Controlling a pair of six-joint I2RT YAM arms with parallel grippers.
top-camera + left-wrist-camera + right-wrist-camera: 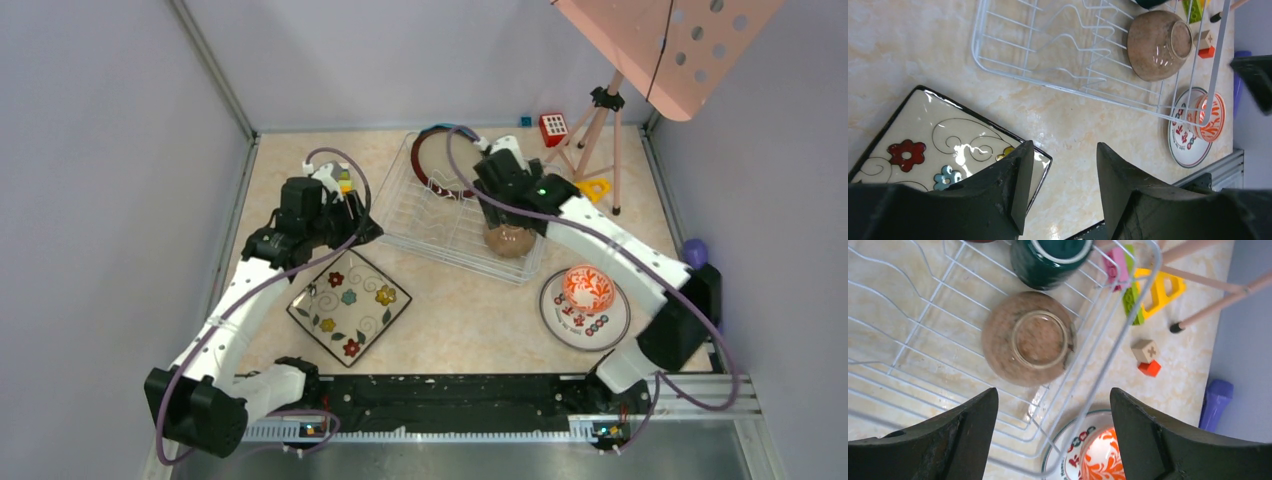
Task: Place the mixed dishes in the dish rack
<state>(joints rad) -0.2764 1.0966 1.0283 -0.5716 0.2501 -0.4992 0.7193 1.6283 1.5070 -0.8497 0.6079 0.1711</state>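
The dishes not yet loaded lie nearest. The square floral plate [350, 305] is flat on the surface [460, 300] at near left. At near right, the white red-marked plate [580, 330] has the red-white bowl [588, 288] sitting on it. The dish rack [440, 225] stands beyond them, about mid-surface. It holds the tan bowl [510, 240] upside down in its near right corner, the teal mug [1050, 257] just behind that, and the brown-rimmed plate [437, 160] on edge at the far end.

The step in hand looks to be the red-white bowl, with the right gripper. The floral plate lies flush and glossy, so a straight-down pinch would likely slip. It would be better to come in low at the far corner, work one finger under the rim and close firmly. The plate could then be tipped upright and lowered between the dividers in the rack's open left half. The right arm should lift clear of the rack first, so the two arms do not meet.

The left gripper [1060, 185] hovers well above that far corner, angled down and to the right, its jaws partly open and holding nothing. Farther off, the right gripper [1053, 435] hangs over the rack directly above the tan bowl. Its jaws are spread wide and empty, and they appear clear of the bowl.
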